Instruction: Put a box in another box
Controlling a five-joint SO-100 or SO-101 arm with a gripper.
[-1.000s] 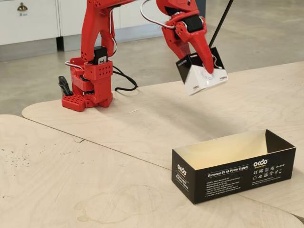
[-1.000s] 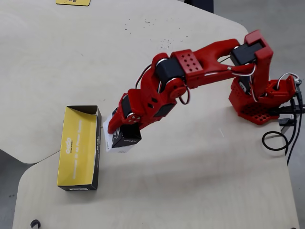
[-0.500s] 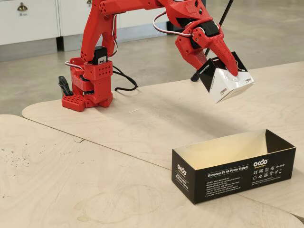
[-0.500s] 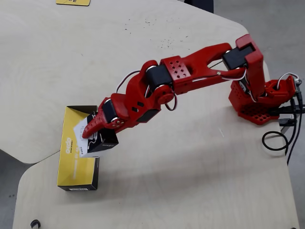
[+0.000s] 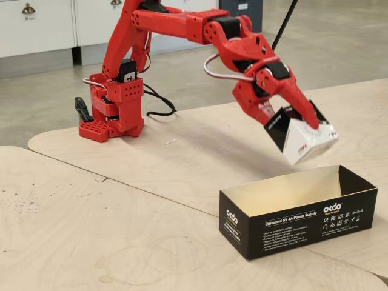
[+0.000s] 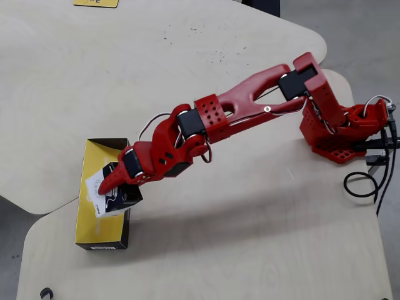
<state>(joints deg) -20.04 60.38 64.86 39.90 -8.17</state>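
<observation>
Gripper (image 5: 306, 124) clamped on tilted small box (image 5: 301, 138), held above open long box (image 5: 297, 212)

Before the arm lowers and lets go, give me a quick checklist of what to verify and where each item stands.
1. Grip: gripper shut on the small box, clear of the table. Ok.
2. Long box open side up, nothing seen inside. Ok.
3. Alignment: in the overhead view the small box lies over the long box's cream inside, though its right edge hangs past the right wall. Not ok.
4. Tilt: the small box hangs corner-down, not level. Not ok.
5. Height: it hangs above the rim in the fixed view. Ok.
6. Fit across the long box's width. Cannot tell.
</observation>
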